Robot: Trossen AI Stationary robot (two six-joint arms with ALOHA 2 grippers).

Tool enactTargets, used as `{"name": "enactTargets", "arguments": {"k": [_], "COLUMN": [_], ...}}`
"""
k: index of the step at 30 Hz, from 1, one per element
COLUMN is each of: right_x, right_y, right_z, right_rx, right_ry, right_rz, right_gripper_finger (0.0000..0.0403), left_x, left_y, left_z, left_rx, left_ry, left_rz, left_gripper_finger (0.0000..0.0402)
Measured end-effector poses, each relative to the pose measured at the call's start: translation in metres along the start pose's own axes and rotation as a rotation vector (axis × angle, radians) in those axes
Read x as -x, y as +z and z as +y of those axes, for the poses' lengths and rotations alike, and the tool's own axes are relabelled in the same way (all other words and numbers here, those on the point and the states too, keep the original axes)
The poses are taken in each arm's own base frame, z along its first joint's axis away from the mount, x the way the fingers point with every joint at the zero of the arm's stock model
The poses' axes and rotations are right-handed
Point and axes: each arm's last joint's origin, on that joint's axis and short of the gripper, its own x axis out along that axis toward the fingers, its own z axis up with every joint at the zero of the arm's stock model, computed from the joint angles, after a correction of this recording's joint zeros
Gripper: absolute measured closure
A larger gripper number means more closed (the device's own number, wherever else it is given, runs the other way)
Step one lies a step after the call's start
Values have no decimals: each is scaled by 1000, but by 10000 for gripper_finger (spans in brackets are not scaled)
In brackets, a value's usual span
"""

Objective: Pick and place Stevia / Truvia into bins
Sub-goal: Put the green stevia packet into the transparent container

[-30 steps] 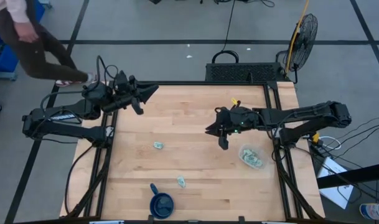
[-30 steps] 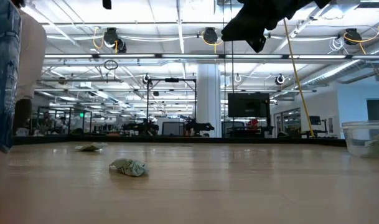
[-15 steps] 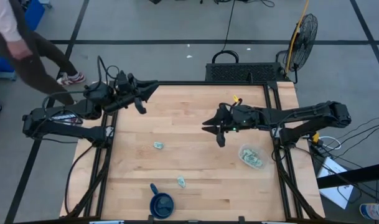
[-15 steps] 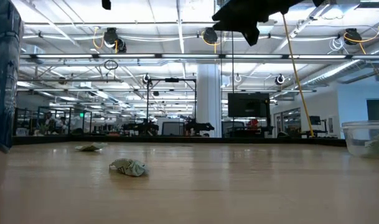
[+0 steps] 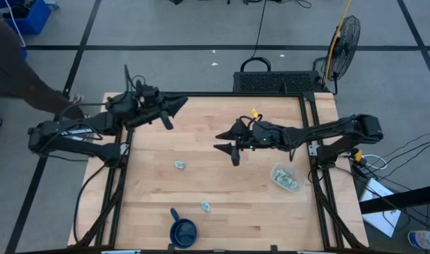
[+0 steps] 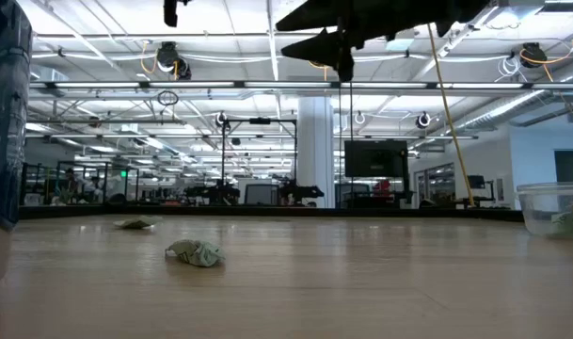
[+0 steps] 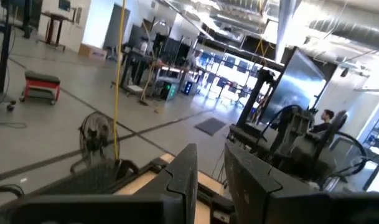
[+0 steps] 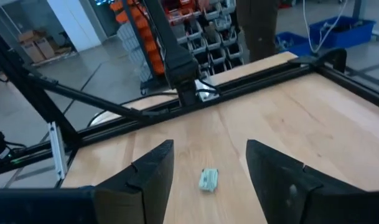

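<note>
Right gripper [image 5: 227, 140]: raised above the table's middle, arm reaching in from the right edge. Fingers [image 8: 153, 168] partly open, nothing between them. Pose fits an approach to a pick, judged from the wrist view, where one sachet sits framed in the gap ahead.

Left gripper [image 5: 178, 104]: moving, high at the table's far-left corner, pointing along the far edge. Fingers [image 7: 188, 169] close together w/ a narrow gap; nothing seen held. Starting to move, out of the right arm's way.

Sachet A [image 5: 179, 165]: flat on the wood, left of centre, near the right gripper but apart from it. Prob. the sachet in the right wrist view [image 8: 208, 179], though the match is not certain.

Sachet B [image 5: 205, 206]: nearer the front edge, just beside the mug; looks crumpled in the low view [image 6: 195, 252].

Bin [image 5: 272, 171]: clear tub at the table's right side, close to the right arm's base, so drops need only a short swing. Several green-white sachets [image 5: 287, 180] already inside.

Mug [image 5: 183, 231]: dark blue, at the front edge; not a target.

Table [image 5: 222, 219]: bare wood elsewhere.

Task stage (est.): well along; two sachets left loose on the wood.

Next move (est.): descend on sachet A; a flat paper packet gives the fingertips little to grip, so a slip is possible.
</note>
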Motion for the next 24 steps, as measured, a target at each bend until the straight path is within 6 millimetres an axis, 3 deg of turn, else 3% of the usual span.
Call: {"name": "enactTargets", "arguments": {"k": [4, 11, 19, 24], "right_x": [-10, -8, 5, 10], "right_y": [-5, -4, 10, 14], "right_z": [-1, -1, 4, 7], "right_rx": [25, -8, 22, 29], "right_ry": [8, 11, 29, 38], "right_rz": [-22, -29, -69, -84], "right_gripper_finger": [209, 210, 210, 211], "left_x": [-7, 5, 26, 25], "left_y": [-13, -45, -83, -119], "left_z": [2, -1, -9, -8], "left_rx": [-90, -440, -299, -235], "left_ry": [3, -88, -120, 44], "left_rz": [87, 425, 838, 1044], "left_gripper_finger": [316, 316, 316, 316]}}
